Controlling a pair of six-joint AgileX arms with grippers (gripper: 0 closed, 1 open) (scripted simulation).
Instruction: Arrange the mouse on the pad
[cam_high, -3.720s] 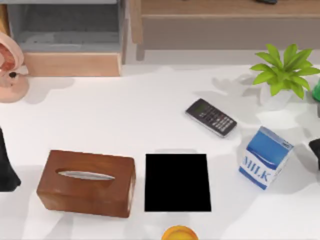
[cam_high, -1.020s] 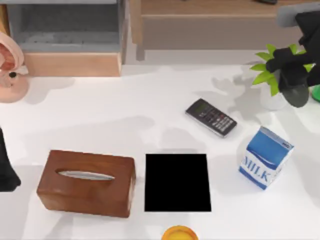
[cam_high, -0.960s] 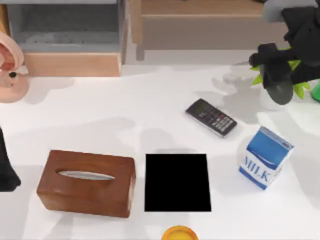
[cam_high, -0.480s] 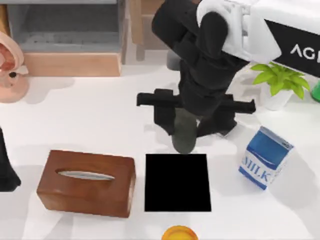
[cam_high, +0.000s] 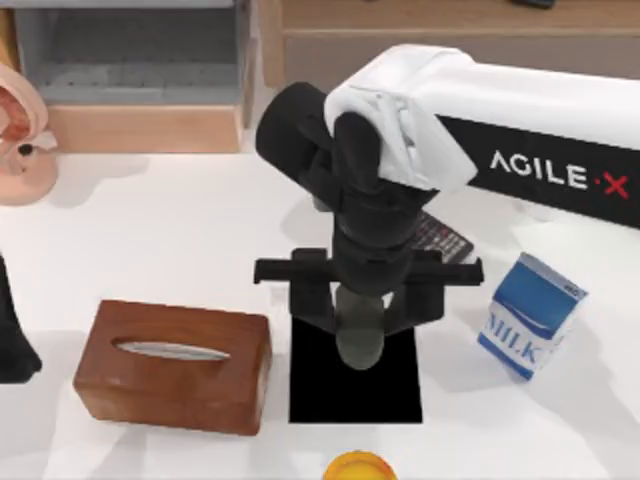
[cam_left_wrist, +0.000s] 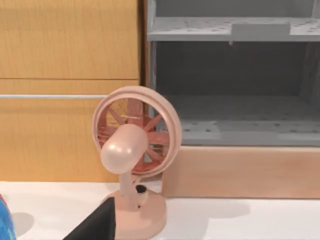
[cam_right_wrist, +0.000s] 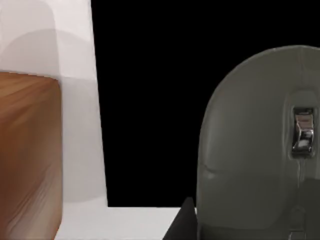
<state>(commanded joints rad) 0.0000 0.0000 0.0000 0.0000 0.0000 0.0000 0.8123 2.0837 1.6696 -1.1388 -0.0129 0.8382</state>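
My right gripper (cam_high: 362, 305) hangs over the far half of the black pad (cam_high: 320, 395), shut on a grey-green mouse (cam_high: 360, 335). In the right wrist view the mouse (cam_right_wrist: 260, 145) looms close above the pad (cam_right_wrist: 150, 100), its scroll wheel showing, and I cannot tell whether it touches the mat. One dark fingertip (cam_right_wrist: 182, 225) shows beside it. The white right arm reaches in from the right. My left arm (cam_high: 12, 340) stays parked at the table's left edge.
A brown tissue box (cam_high: 175, 365) sits just left of the pad and a milk carton (cam_high: 530, 315) stands to its right. A dark keypad device (cam_high: 450, 242) lies behind, partly under the arm. An orange round thing (cam_high: 358, 467) is at the front edge, a pink fan (cam_left_wrist: 132, 150) at far left.
The right arm came in from the back right carrying the mouse. In the last half second it moved from just behind the pad's far edge to over the pad.
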